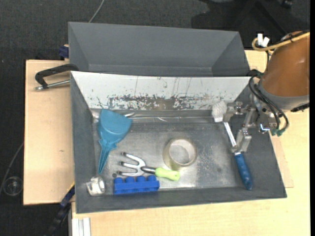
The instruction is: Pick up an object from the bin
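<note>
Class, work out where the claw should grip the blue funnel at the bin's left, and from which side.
On the blue funnel, probably the narrow spout, from above, closing across it: it lies on its side, and the cone looks too wide.

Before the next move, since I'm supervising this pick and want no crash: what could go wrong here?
The brush lies along the bin's right wall, so the arm, low above it, could scrape that wall. Taken by its thin shaft, the long brush may tilt or slip free.
</note>
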`<state>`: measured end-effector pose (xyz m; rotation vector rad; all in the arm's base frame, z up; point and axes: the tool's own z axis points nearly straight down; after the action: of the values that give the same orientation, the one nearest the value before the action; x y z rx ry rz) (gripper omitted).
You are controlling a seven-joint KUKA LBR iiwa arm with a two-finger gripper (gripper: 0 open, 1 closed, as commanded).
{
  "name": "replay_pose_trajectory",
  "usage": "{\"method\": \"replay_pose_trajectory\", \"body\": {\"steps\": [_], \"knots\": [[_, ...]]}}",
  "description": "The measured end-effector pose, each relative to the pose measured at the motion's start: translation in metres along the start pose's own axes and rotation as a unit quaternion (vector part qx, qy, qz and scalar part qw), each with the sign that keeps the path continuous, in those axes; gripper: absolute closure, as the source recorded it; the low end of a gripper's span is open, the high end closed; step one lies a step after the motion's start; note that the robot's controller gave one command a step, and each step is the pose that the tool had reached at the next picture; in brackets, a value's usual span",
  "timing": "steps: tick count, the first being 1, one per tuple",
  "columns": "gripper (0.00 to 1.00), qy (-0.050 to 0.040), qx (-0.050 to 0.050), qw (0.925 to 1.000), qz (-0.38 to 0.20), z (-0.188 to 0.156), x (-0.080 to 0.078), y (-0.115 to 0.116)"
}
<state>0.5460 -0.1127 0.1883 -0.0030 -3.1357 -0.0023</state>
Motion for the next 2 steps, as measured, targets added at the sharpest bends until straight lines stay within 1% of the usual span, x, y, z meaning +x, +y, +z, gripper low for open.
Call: {"method": "replay_pose_trajectory", "body": {"steps": [1,2], "knots": [[0.0,-0.0042,0.001,1.0,-0.001,-0.005,-0.001,0.001],[0.0,-0.0034,0.001,0.9972,-0.075,0.021,-0.006,0.047]]}}
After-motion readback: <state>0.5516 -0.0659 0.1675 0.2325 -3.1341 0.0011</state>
